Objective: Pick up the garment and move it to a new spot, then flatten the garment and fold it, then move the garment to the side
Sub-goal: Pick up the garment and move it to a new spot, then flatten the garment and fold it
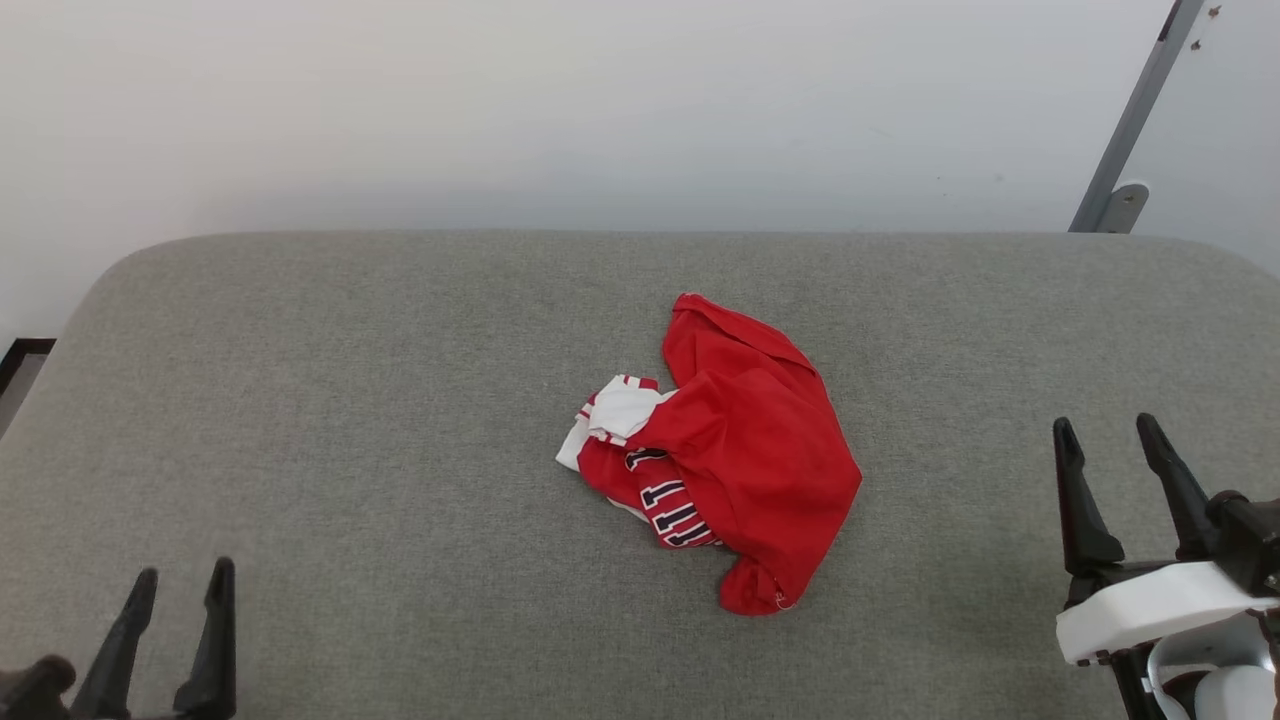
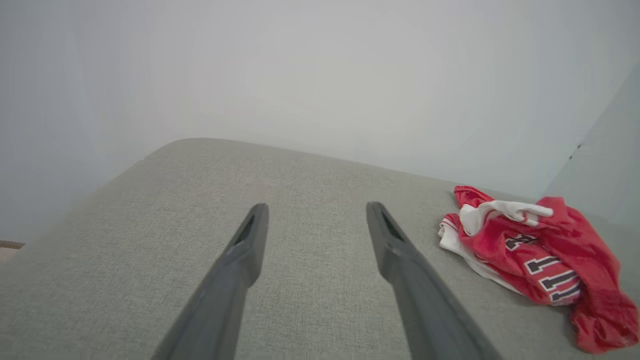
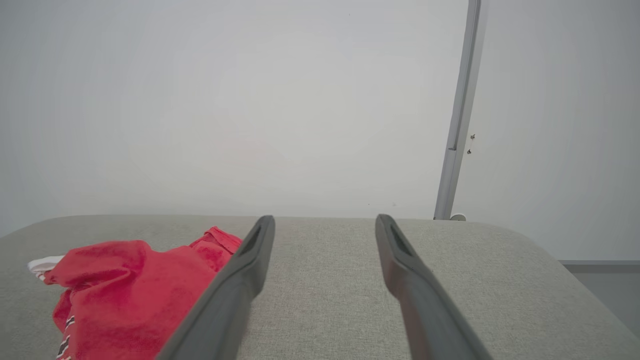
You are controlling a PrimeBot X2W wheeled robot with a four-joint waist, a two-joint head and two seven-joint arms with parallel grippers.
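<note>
Head view steeply down on padded table (image 1: pixel 300 400), wrist views low toward wall (image 2: pixel 300 75), all sharing the garment (image 1: pixel 760 450)

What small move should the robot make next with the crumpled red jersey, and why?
Probably bring the left gripper in toward the garment: it lies crumpled, untouched, on the grey surface; both grippers are open, the left gripper farther off.

It looks like a robot lab or test room, not a home: a grey cloth-covered worktop (image 1: pixel 400 400) with rounded corners spreads out ahead of the left gripper (image 1: pixel 185 568) and the right gripper (image 1: pixel 1103 423), a plain white wall (image 1: pixel 600 100) rises close behind it, and beyond the right gripper a grey metal strut (image 1: pixel 1132 120) runs up that wall
</note>
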